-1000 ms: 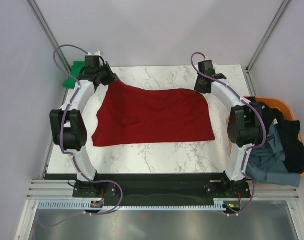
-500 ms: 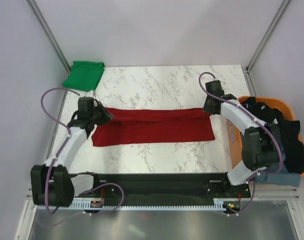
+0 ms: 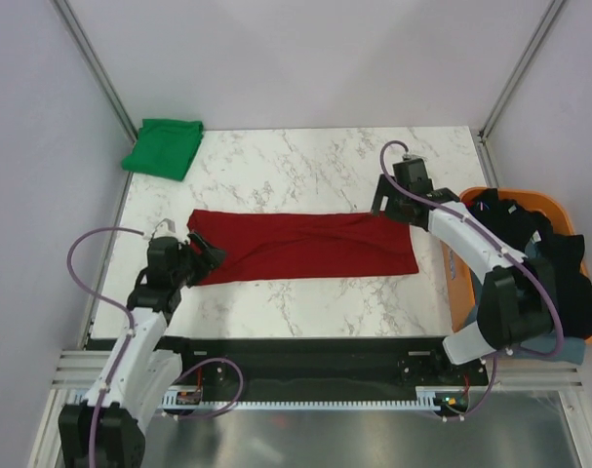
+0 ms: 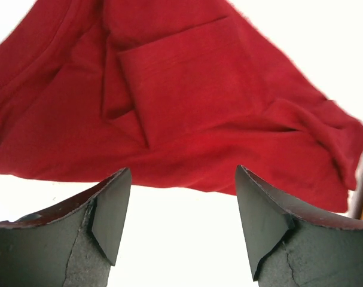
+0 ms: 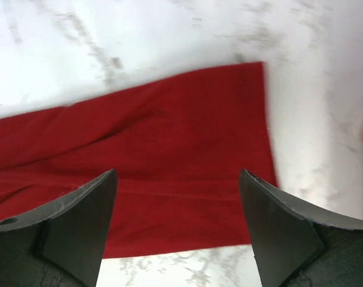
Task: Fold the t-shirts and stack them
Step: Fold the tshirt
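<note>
The dark red t-shirt (image 3: 305, 246) lies folded into a long band across the middle of the marble table (image 3: 305, 166). My left gripper (image 3: 208, 259) hangs open just off its left end; in the left wrist view the shirt (image 4: 187, 89) lies beyond my open left gripper (image 4: 182, 170), with nothing between the fingers. My right gripper (image 3: 385, 201) is open above the shirt's far right corner, and in the right wrist view the red cloth (image 5: 169, 137) lies below the open right gripper (image 5: 178, 173). A folded bright green t-shirt (image 3: 162, 146) lies at the far left corner.
An orange basket (image 3: 551, 200) stands off the table's right edge, holding a black garment (image 3: 569, 273) and a grey-blue one (image 3: 564, 349). The right arm's elbow leans over the basket. Grey walls close in the left and right sides.
Both grippers carried the shirt's far edge toward the near side, folding it into a band, then opened and let go. The left arm drew back to the near left.
</note>
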